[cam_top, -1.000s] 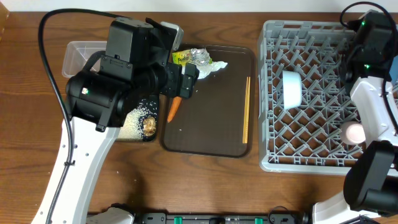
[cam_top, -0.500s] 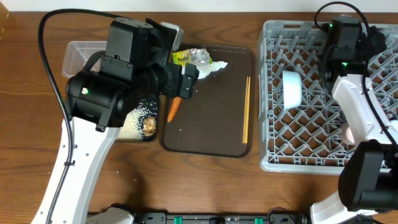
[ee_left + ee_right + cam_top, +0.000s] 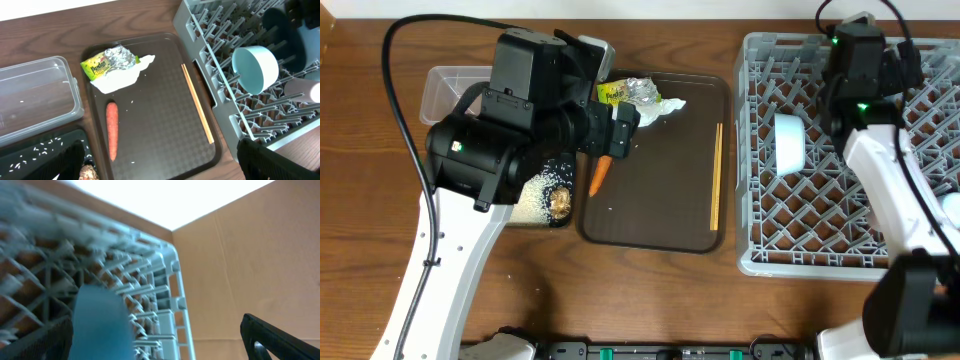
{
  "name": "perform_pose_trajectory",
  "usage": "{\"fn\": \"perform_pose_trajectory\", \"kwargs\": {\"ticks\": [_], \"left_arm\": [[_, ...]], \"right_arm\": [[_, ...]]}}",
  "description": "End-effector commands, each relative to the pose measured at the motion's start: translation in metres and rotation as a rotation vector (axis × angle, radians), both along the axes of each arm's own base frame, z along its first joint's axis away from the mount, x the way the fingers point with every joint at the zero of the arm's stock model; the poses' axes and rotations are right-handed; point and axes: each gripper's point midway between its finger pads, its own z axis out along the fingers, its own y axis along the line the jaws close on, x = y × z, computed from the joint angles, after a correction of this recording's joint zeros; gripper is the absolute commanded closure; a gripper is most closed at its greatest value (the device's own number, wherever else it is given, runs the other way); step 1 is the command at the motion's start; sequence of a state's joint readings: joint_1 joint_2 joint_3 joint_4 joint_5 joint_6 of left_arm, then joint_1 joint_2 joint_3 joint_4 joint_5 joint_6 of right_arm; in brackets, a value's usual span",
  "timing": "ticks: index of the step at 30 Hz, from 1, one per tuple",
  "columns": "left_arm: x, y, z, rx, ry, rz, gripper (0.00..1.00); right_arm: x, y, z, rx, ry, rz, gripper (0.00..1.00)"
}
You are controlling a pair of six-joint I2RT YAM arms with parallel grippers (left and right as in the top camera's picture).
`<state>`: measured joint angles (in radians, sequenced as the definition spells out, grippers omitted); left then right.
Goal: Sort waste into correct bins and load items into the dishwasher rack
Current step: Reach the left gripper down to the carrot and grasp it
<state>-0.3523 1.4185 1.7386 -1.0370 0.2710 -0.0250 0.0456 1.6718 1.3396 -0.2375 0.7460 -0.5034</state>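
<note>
My left gripper [image 3: 165, 172] hangs open over the brown tray's far left part, nothing between its fingers. On the tray lie an orange carrot [image 3: 112, 130], a yellow-green wrapper [image 3: 96, 67], crumpled foil [image 3: 121, 54], a white napkin [image 3: 117, 82] and chopsticks [image 3: 197, 110]. The black tray [image 3: 35, 155] holds rice and a brown food piece [image 3: 87, 172]; the clear tub [image 3: 35, 92] sits behind it. The grey rack [image 3: 820, 215] holds a white bowl [image 3: 789, 143] on its side and a dark plate [image 3: 280, 32]. My right gripper [image 3: 160, 347] is open above the rack, a blurred blue shape [image 3: 100, 325] beside its left finger.
The left arm [image 3: 510, 130] covers most of the black tray and part of the clear tub [image 3: 445, 90]. The right arm [image 3: 865, 70] reaches over the rack's back rows. A pale cup [image 3: 950, 207] stands by the rack's right side. A brown wall rises beyond the rack.
The right arm has swung left along the back of the rack, from its far right corner towards the middle, and now covers the pink cup. The left arm has not moved.
</note>
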Motion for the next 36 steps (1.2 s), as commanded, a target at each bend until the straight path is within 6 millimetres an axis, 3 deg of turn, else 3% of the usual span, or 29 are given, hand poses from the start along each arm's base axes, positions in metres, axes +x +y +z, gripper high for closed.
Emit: {"fn": "perform_pose_trajectory", "kwargs": {"ticks": [1, 4, 8, 11, 14, 16, 17, 20, 29, 36], "left_arm": [[0.000, 0.001, 0.008, -0.005, -0.020, -0.004, 0.02], [0.003, 0.006, 0.007, 0.020, -0.028, 0.022, 0.02], [0.008, 0.016, 0.006, 0.063, -0.045, 0.068, 0.02], [0.009, 0.020, 0.005, 0.078, -0.049, 0.083, 0.02], [0.009, 0.021, 0.004, 0.084, -0.046, 0.088, 0.02], [0.008, 0.023, -0.002, 0.099, -0.026, 0.092, 0.00], [0.008, 0.025, -0.007, 0.113, -0.011, 0.098, 0.05], [0.005, 0.032, -0.040, 0.181, 0.082, 0.114, 0.10], [0.017, 0.025, -0.172, 0.339, 0.378, 0.035, 0.14], [0.032, 0.017, -0.241, 0.423, 0.488, -0.057, 0.22]], "right_arm": [[-0.005, 0.022, 0.036, 0.185, -0.181, 0.056, 0.01], [-0.011, 0.047, 0.049, 0.336, -0.228, 0.150, 0.01], [-0.027, 0.101, 0.052, 0.632, -0.201, 0.351, 0.01], [-0.045, 0.155, 0.044, 0.915, -0.101, 0.507, 0.01], [-0.061, 0.196, 0.030, 1.075, 0.021, 0.600, 0.01], [-0.066, 0.211, 0.018, 1.093, 0.086, 0.614, 0.01], [-0.068, 0.217, 0.013, 1.095, 0.108, 0.617, 0.01], [-0.069, 0.231, 0.004, 1.099, 0.149, 0.634, 0.01], [-0.057, 0.236, 0.018, 1.116, 0.075, 0.660, 0.01], [-0.061, 0.235, 0.013, 1.127, 0.096, 0.639, 0.01]]}}
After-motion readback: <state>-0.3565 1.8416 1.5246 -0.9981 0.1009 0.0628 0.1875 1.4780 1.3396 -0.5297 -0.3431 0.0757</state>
